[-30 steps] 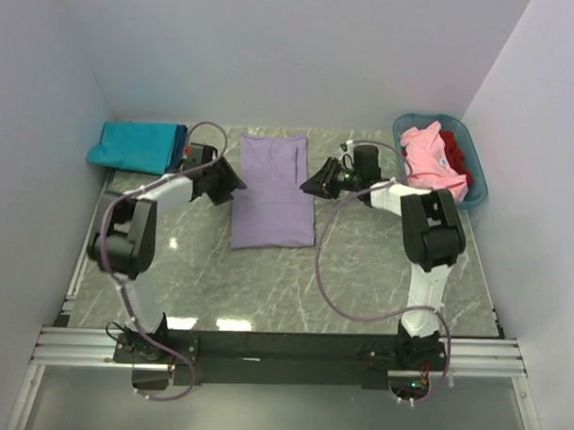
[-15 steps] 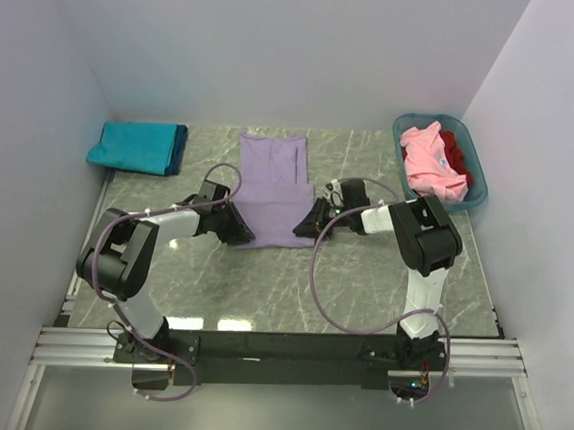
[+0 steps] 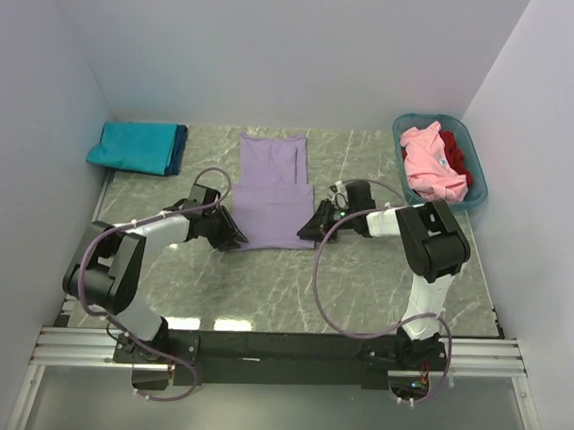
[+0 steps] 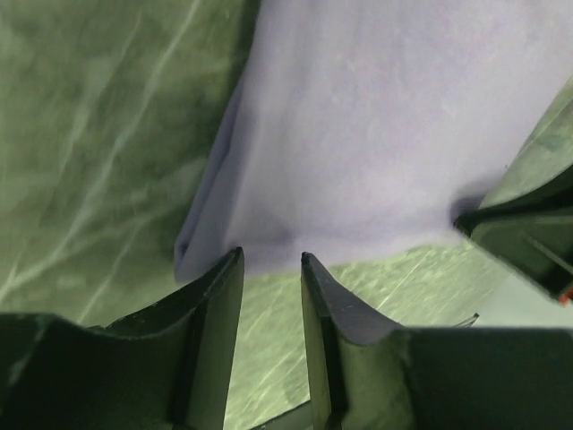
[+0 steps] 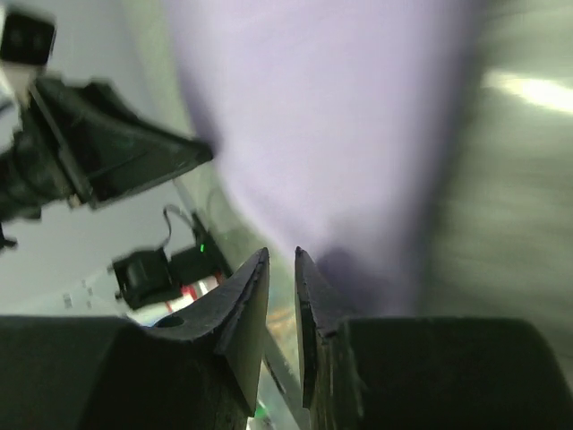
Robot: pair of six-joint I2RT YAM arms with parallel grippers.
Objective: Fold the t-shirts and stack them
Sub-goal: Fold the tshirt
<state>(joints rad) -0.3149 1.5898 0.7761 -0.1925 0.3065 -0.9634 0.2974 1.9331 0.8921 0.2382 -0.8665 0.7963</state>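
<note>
A lavender t-shirt (image 3: 273, 200) lies flat mid-table, narrow at the far end and wider at the near end. My left gripper (image 3: 237, 240) sits low at its near left corner. In the left wrist view the jaws (image 4: 269, 255) stand a little apart with bare table between them, and the shirt's edge (image 4: 376, 116) lies just ahead. My right gripper (image 3: 310, 230) sits at the near right corner. Its jaws (image 5: 280, 253) stand narrowly apart and empty, with the shirt (image 5: 331, 116) ahead. A folded teal shirt (image 3: 134, 145) lies on a dark blue one (image 3: 180, 145) at the far left.
A teal-blue plastic basket (image 3: 476, 189) stands at the far right and holds a pink shirt (image 3: 428, 163) and a red one (image 3: 459, 157). White walls close in the table on three sides. Purple cables loop from both arms.
Both grippers have moved from the shirt's mid sides toward me to its near corners and dropped low to the table. The lavender shirt lies where it was.
</note>
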